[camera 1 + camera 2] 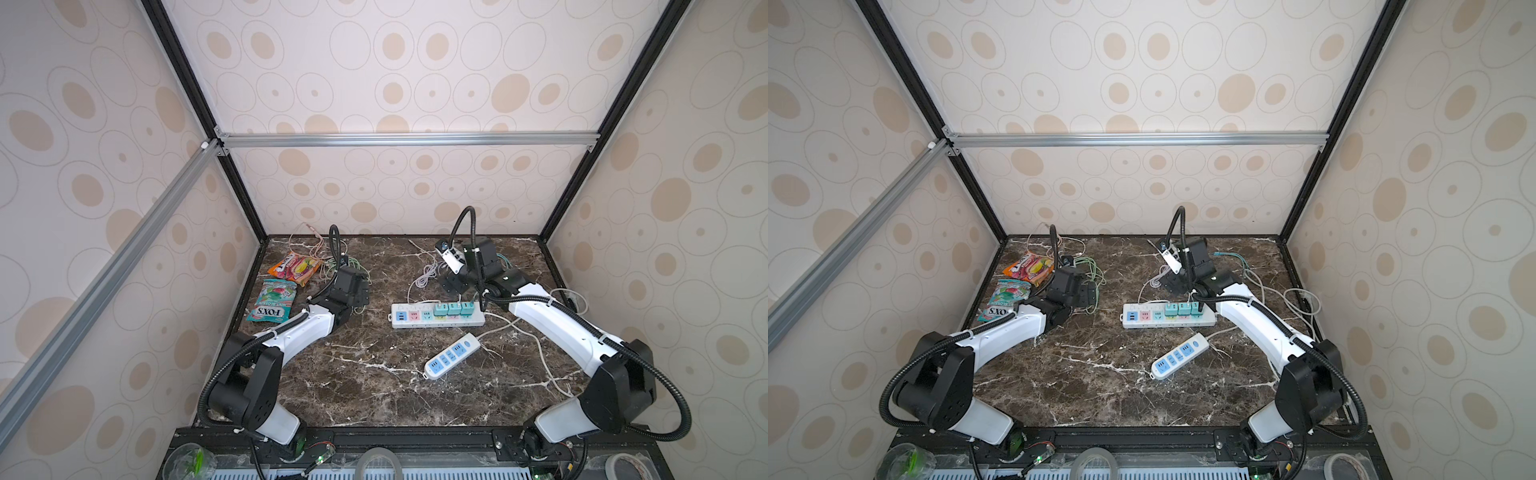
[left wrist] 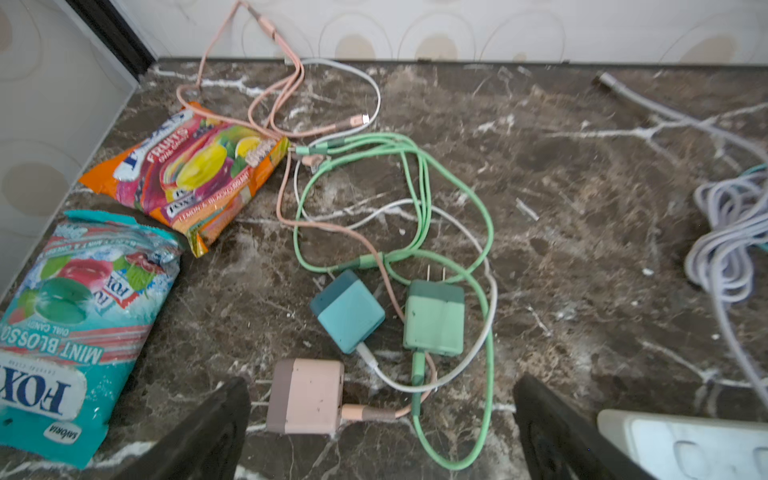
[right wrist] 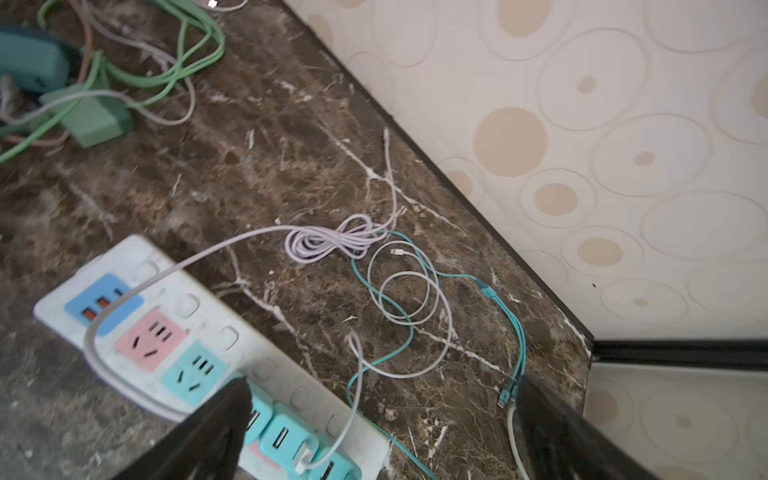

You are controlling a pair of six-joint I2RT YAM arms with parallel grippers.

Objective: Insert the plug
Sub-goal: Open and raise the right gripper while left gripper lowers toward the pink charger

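A white power strip with blue, pink and teal sockets lies mid-table, and three teal plugs sit in its right half. Three loose plugs lie with tangled cables in the left wrist view: pink, blue and green. My left gripper hangs open well above the table, with the pink plug lying below it, untouched. My right gripper is open and empty over the strip's right end, one finger above the inserted teal plugs.
Two candy bags lie at the left edge. A second, smaller strip lies nearer the front. A lilac cable and white and teal cables are coiled behind the main strip near the back wall.
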